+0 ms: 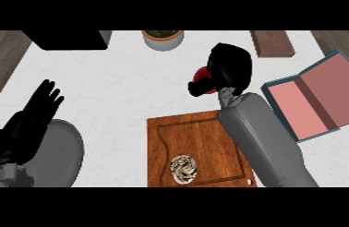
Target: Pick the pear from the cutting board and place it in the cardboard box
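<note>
So my right hand (228,67) is curled around a red fruit (201,74), up past the cutting board (197,147), left of the box (307,101). Left hand (37,108) rests open.

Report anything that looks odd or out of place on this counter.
The right hand is curled round a red object above the counter, not pear-coloured. A round brown-and-white item lies on the cutting board. The pink-lined box sits askew at the right edge.
</note>
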Controlling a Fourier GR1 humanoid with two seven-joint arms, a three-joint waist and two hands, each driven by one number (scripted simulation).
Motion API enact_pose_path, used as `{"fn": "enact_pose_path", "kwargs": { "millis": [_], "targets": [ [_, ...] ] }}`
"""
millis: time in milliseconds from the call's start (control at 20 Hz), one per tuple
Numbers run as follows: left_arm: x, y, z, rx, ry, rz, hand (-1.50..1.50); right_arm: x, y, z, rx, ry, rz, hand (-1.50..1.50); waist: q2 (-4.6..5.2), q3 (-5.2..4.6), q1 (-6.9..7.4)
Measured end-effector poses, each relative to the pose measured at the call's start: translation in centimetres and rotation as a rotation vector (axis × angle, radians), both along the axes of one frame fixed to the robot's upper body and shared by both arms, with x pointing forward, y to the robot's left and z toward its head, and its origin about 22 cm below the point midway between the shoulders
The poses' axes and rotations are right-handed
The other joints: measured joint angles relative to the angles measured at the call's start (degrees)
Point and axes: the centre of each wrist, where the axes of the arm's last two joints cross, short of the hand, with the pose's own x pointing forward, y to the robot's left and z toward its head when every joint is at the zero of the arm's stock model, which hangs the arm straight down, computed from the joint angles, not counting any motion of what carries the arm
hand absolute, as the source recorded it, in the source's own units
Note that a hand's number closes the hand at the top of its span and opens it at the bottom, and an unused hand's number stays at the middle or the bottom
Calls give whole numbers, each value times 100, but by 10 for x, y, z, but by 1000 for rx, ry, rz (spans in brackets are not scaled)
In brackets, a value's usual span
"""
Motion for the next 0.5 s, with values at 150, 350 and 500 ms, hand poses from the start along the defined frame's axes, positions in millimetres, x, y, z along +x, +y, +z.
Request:
{"fn": "enact_pose_path", "kwargs": {
  "millis": [150,350,500],
  "targets": [
    [2,3,1,5,3,4,0,-5,0,36,-9,-115,-48,150,-5,-1,-14],
    [3,4,-1,1,6,4,0,-14,-11,73,-10,-241,-116,150,-6,-2,-24],
    [1,1,-1,0,3,-1,0,-16,-23,85,-22,-292,-174,150,1,-1,-4]
  ]
}}
